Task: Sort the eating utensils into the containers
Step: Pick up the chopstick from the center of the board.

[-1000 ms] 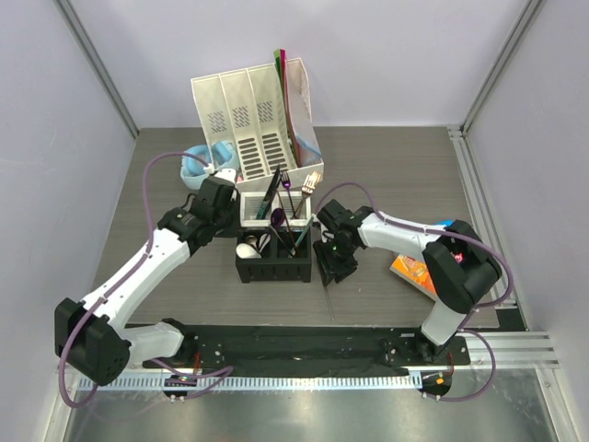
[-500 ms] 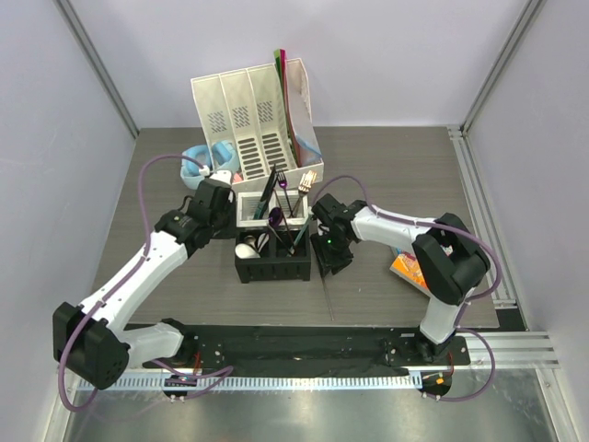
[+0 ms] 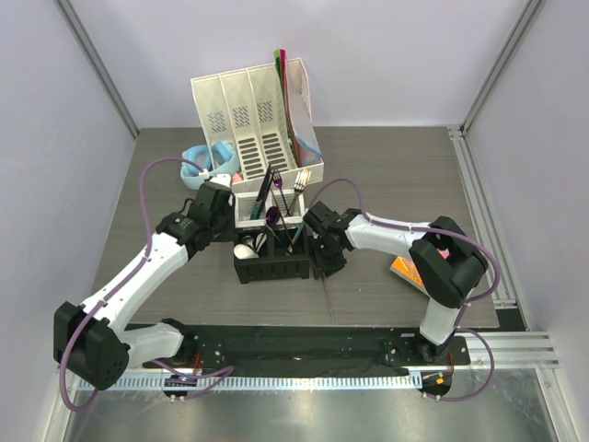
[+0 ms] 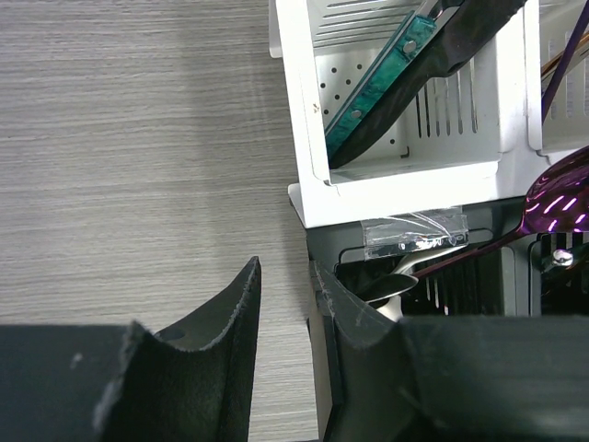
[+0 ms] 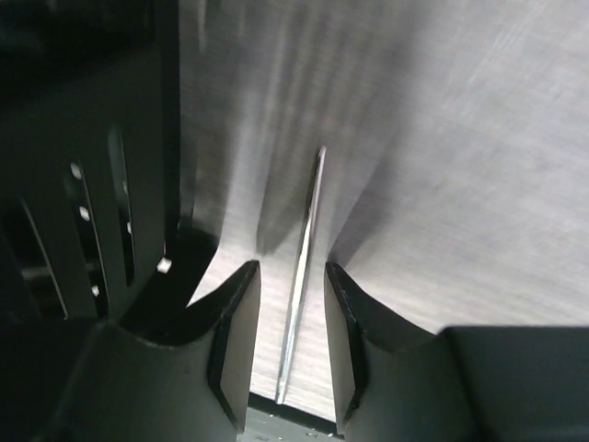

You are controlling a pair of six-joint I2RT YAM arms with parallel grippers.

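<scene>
On the grey wood-grain worktop, the right gripper had edged slightly left over the last second, just beside the four-cell caddy's right wall. That move set its fingers astride a slim metal utensil lying flat on the worktop, a little spread with bare surface on either side of it, not yet pinching. The left gripper had hardly shifted from the caddy's left side, its fingers a narrow gap apart around nothing. A purple spoon already stood in the caddy among other pieces, so this looked like the approach to one remaining piece, whose thinness would probably make the pinch fiddly.
</scene>
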